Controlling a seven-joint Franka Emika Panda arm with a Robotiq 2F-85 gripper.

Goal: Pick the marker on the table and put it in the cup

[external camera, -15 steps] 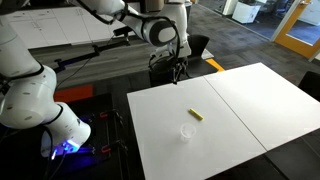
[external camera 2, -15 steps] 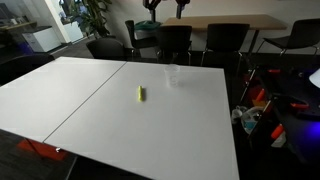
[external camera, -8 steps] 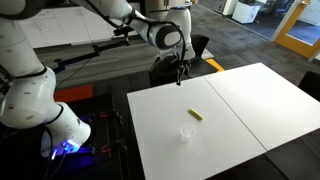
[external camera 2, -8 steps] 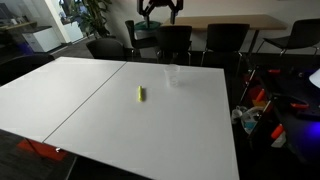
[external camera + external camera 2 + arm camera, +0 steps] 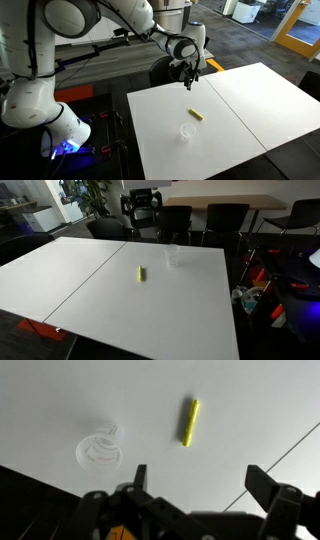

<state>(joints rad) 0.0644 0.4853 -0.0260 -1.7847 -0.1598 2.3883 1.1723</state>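
The yellow-green marker [image 5: 197, 114] lies flat on the white table [image 5: 240, 110], near the seam; it also shows in the other exterior view [image 5: 140, 274] and in the wrist view [image 5: 189, 422]. The clear plastic cup [image 5: 186, 132] stands upright a short way from it, seen too in the other exterior view [image 5: 173, 256] and from above in the wrist view [image 5: 99, 448]. My gripper [image 5: 191, 79] hangs above the table's back edge, open and empty, fingers spread [image 5: 200, 480]. In the exterior view from across the table it shows as a dark shape [image 5: 143, 202] beyond the far edge.
Black office chairs [image 5: 205, 222] stand behind the table's far edge. A robot base with a blue light [image 5: 65, 140] sits on a black stand beside the table. A seam [image 5: 232, 108] splits the tabletop into two panels.
The arm has swung along the table's back edge and lowered toward the marker side; the gripper stays open. Marker and cup have not moved.
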